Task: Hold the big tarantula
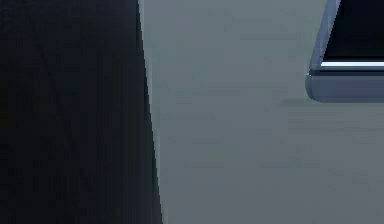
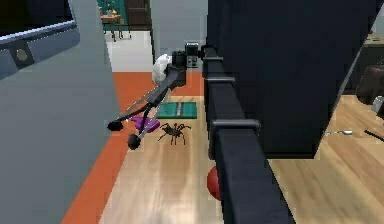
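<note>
Arm side view, tarantula: the big tarantula (image 2: 173,132) sits dark and leggy on the pale wood floor (image 2: 150,195), just beside a small purple thing (image 2: 145,122) and near the edge of a green mat (image 2: 181,108)
Gripper: the gripper (image 2: 125,130) slants down to the left from the end of the arm (image 2: 240,160), with its far end at the purple thing; I cannot tell whether it has hold of anything, since that thing lies at or behind the fingers
Risk, wrong catch: the purple thing looks closer to the fingertips than the spider, so a grasp from this pose could take it instead
Risk, nudging: the legs spread low and thin, so an off-centre approach might push the spider along the smooth boards rather than catch it
Risk, clutter: a red round thing (image 2: 212,180) lies partly hidden by the arm and could be knocked if the arm swings
Risk, tight quarters: in the forward view a grey wall (image 1: 230,130), a dark panel (image 1: 70,110) and a dark framed screen (image 1: 350,60) stand close ahead, leaving little room to turn
Surface: wood planks, with an orange strip (image 2: 95,180) along the wall
Room: a tall dark cabinet (image 2: 290,70), and a doorway to a table and chairs (image 2: 118,22)
</note>
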